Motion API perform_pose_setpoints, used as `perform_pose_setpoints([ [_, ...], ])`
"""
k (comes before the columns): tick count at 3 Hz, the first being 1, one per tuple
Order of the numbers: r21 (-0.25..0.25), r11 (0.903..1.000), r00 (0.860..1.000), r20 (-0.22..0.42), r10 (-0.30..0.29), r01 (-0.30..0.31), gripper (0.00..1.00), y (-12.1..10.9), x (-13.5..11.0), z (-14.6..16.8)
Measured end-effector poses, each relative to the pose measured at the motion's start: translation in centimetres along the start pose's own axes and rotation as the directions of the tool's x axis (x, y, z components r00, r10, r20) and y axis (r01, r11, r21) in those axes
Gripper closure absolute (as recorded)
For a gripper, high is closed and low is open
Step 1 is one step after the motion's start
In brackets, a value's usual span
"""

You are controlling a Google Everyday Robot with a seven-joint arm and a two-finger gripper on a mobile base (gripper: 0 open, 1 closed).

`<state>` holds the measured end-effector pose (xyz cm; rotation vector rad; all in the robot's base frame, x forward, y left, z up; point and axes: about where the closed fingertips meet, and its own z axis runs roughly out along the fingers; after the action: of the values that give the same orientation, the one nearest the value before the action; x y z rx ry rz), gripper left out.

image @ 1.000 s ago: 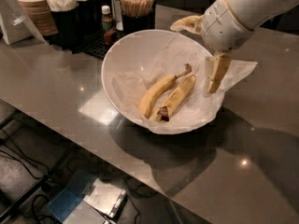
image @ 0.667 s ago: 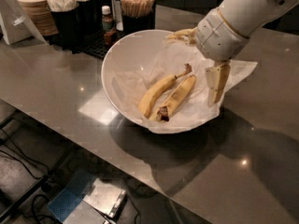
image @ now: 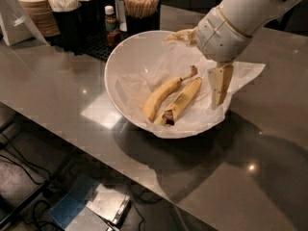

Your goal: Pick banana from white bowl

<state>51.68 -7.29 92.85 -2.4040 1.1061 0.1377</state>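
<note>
— Since a second ago the tool point(image: 193, 69) has dropped a little and slid further in over the white bowl point(image: 126, 57), hasn't it?

— It has. Its two fingers stand wide apart and hold nothing. One reaches along the bowl's far rim. The other hangs down just inside the wall on the arm's side. Whether that lower finger brushes the crinkled paper sheet point(image: 243, 73) lining the bowl cannot be told.

— So which step is this?

— The approach, by the look of it; no grasp is made yet. The banana point(image: 183, 99), the duller, straighter one with the dark mushy end, lies on the bowl's floor. It is near the hanging finger and touches the brighter curved banana point(image: 159, 97) beside it.

— And next?

— Probably the tool must sink toward the bowl's centre and straddle the banana alone. It would then close across the middle without catching the neighbour or the paper. The bowl sits on the grey tabletop point(image: 57, 88) and might slide if nudged.
</note>
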Motion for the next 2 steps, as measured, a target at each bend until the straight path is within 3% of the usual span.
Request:
perform_pose_setpoints([
  [1,-0.019,0.9988,0.999,-0.018,-0.045,0.045,0.0,-1.4,-3.4,0.3],
  [2,-0.017,0.9993,0.998,0.044,-0.033,0.034,0.0,-1.7,-4.9,2.6],
])
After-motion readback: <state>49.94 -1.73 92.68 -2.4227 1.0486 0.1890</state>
